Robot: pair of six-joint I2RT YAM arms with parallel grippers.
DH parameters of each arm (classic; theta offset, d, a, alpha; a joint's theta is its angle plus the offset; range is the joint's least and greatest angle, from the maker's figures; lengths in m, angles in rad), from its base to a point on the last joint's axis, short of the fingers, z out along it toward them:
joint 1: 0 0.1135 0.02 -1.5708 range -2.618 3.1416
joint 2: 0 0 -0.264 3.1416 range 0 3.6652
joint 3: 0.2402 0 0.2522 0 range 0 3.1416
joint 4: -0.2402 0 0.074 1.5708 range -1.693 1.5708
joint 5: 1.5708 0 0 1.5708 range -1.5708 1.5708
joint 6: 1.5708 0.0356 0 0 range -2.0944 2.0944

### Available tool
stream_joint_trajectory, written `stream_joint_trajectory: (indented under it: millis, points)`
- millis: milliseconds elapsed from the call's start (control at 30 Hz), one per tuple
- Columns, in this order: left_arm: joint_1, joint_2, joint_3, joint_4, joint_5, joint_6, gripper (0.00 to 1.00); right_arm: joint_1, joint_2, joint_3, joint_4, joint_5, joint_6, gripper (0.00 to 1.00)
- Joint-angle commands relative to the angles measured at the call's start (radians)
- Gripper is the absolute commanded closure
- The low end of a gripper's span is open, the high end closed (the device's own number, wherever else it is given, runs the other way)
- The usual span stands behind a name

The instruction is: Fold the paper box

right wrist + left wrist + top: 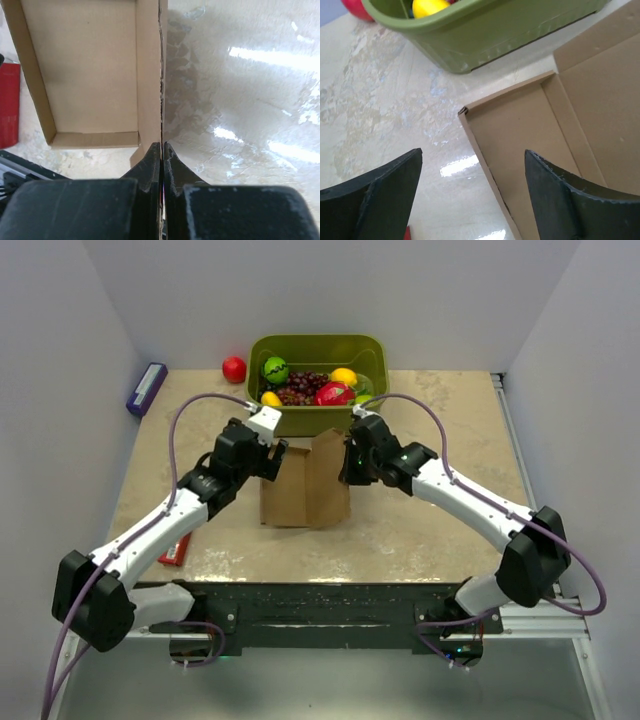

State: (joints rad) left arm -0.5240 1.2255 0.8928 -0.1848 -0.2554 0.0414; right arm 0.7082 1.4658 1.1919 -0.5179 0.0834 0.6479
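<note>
**Q:** Top view, where was the paper box?

**A:** On the surface between my two arms, just in front of the green tub. My left arm sat at the box's left edge and my right arm at its right edge. A panel on the right side stood up off the surface. A red pack lay by my left arm, apart from the box.

**Q:** Left wrist view?

**A:** Left jaws wide, holding nothing. One finger hung over bare surface, the other over the box floor. So the low left wall ran between them, touching neither. It pointed away from me toward the tub.

**Q:** Right wrist view?

**A:** Right jaws pinched tight on the box's right wall. I saw it nearly edge-on, running straight out from the fingertips. The box floor lay left of it and bare surface lay right.

**Q:** What did the next move turn on?

**A:** My read: the box lay inward of both jaws, with its side walls running near to far. The right arm gripped its wall, while the left only straddled its own. The left probably needed to close on that wall or push it for the fold.
</note>
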Motion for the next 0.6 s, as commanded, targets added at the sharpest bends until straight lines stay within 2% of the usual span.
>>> stream_joint_trajectory:
  millis: [0, 67, 133, 267, 467, 533, 567]
  points:
    - [0.007, -0.07, 0.02, 0.076, 0.126, -0.005, 0.12, 0.0, 0.028, 0.161, -0.12, -0.003, -0.169, 1.0]
    - [0.005, -0.099, 0.008, 0.102, 0.183, -0.002, 0.11, 0.0, 0.042, 0.207, -0.16, -0.037, -0.212, 1.0]
    - [0.007, -0.155, -0.008, 0.137, 0.182, -0.001, 0.11, 0.0, 0.047, 0.276, -0.227, -0.037, -0.26, 1.0]
    - [0.021, -0.21, 0.004, 0.157, 0.182, -0.02, 0.04, 0.0, 0.041, 0.366, -0.3, -0.039, -0.324, 1.0]
    - [0.022, -0.161, 0.122, 0.072, 0.343, -0.034, 0.04, -0.003, 0.074, 0.498, -0.435, -0.03, -0.457, 1.0]
    - [0.038, -0.117, 0.202, 0.003, 0.315, -0.034, 0.04, -0.006, 0.079, 0.52, -0.481, -0.036, -0.482, 1.0]
    - [0.08, -0.107, 0.224, -0.01, 0.311, -0.034, 0.03, -0.006, 0.076, 0.528, -0.496, -0.037, -0.496, 1.0]
